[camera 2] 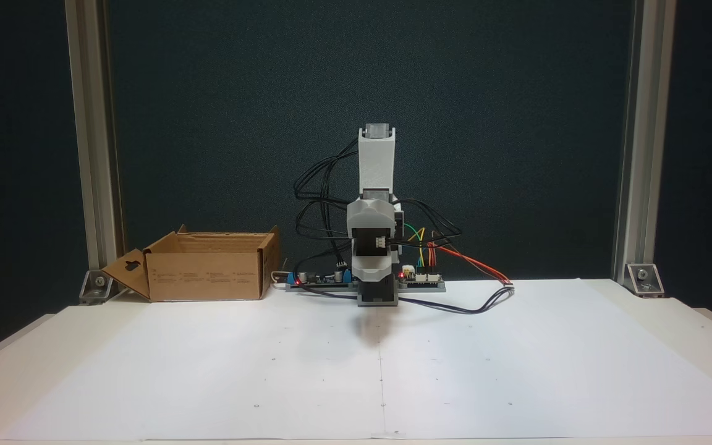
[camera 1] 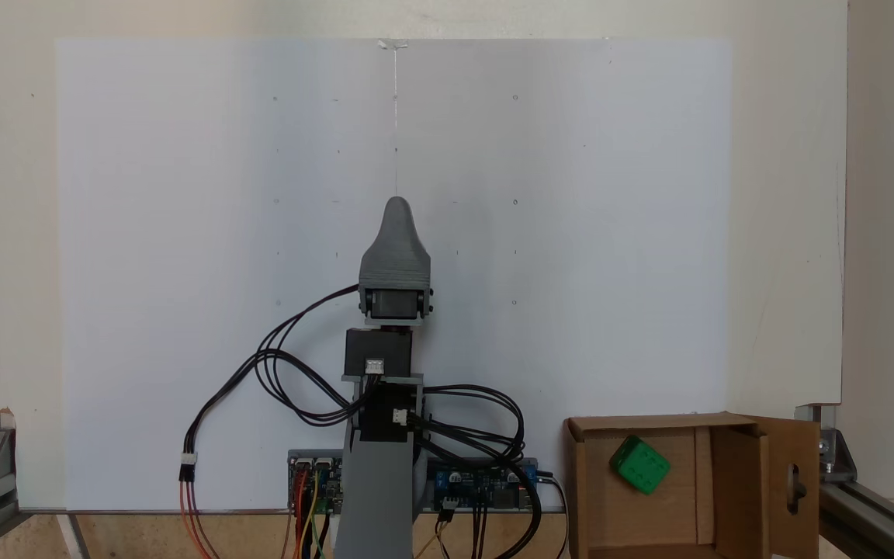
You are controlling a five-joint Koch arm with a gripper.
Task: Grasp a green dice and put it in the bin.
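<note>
The green dice lies inside the cardboard bin, so the job looks done. The arm's jaws hold nothing; they are partly open.

White table w/ paper sheet; bin & circuit boards at rear edge.

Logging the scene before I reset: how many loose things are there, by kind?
Dice: 1, green, inside the box
Box: 1, brown cardboard
Total: 2
</note>
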